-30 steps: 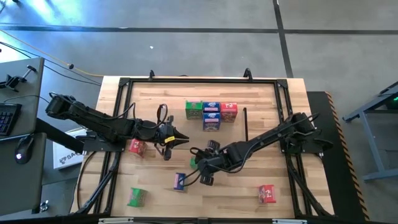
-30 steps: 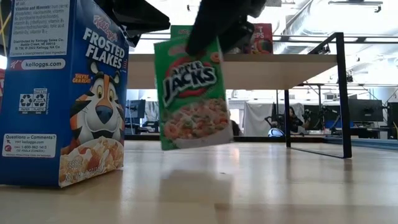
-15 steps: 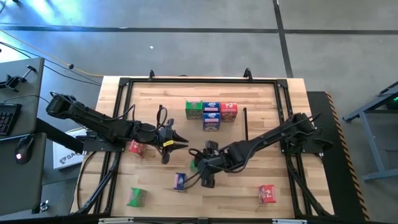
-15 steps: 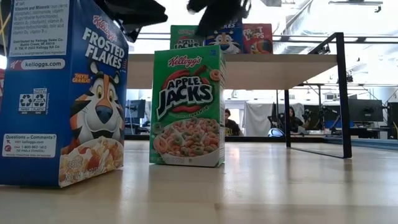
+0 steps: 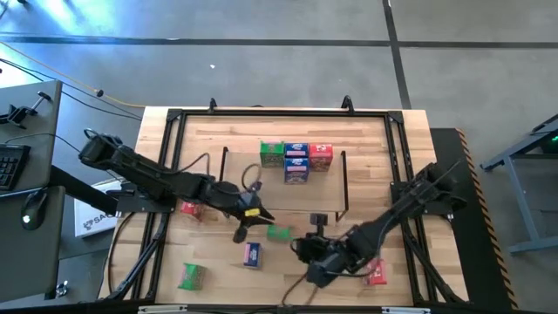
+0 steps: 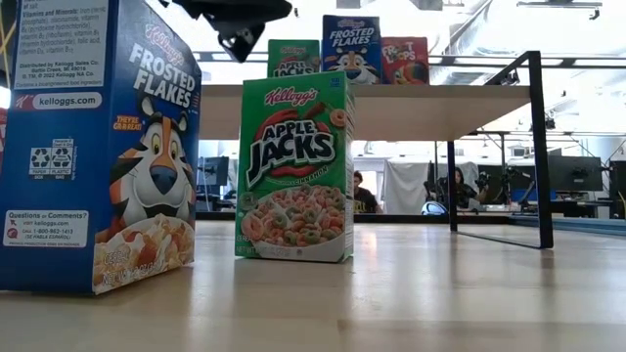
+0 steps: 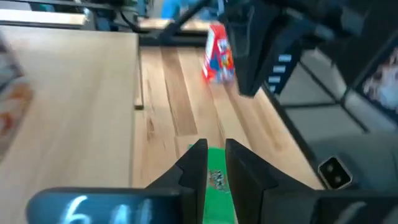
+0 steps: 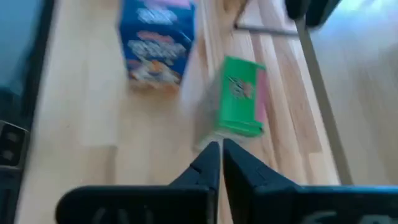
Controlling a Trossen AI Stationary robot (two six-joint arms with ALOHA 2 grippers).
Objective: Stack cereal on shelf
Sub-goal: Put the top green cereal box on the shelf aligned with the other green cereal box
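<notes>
The green cereal box [image 6: 295, 166] is standing upright on the table [image 5: 366, 148], in front of the shelf [image 6: 391, 98] and just next to the left gripper [image 5: 259, 215]. It looks like thin cardboard with a glossy print, so I'd guess it's light, a bit slick, and easy to dent or tip if you squeeze hard or bump it high up. Best bet is probably pinching across the two narrow sides somewhere near the middle, not the top flap. The left gripper hangs right over it with its fingers [image 7: 193, 168] nearly together and nothing between them, so it isn't holding anything. The right gripper [image 5: 307, 253] sits off toward the front of the table, pinched shut and empty too, close to a red box [image 5: 376, 272]. A blue box [image 5: 252, 254] stands near the green one, another green box [image 5: 192, 276] lies at the front left, and a red box [image 5: 192, 208] sits under the left arm. Four boxes are on the shelf.
</notes>
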